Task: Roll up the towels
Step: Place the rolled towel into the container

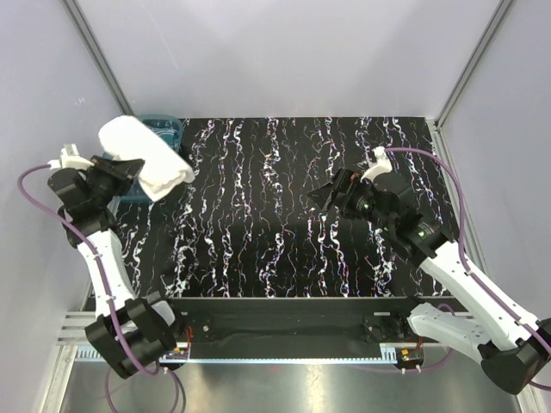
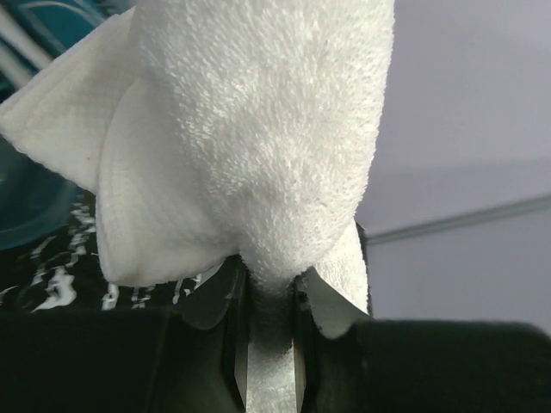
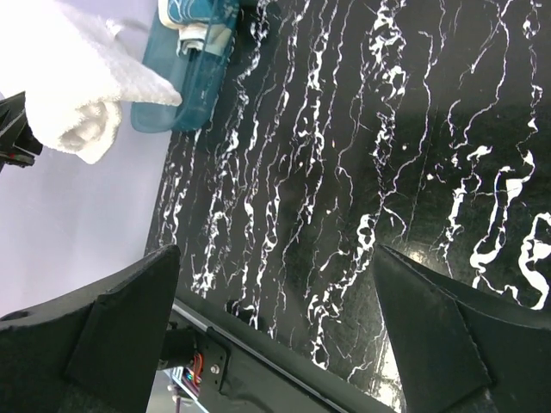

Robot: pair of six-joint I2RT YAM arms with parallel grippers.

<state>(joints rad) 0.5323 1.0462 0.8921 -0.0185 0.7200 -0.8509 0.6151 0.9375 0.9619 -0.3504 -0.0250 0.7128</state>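
Left hand [image 2: 271,340] clamping one towel [image 2: 258,129], one tub [image 3: 194,82] on the table

Towel [image 1: 145,160] in left pincer [image 1: 131,169], over tub [image 1: 166,129] at table's [image 1: 284,258] far-left corner.

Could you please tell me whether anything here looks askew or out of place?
The white towel, held up in the left pincer near the tub, looks untidily rolled: one corner sticks out loose from the roll. Nothing else stands out.
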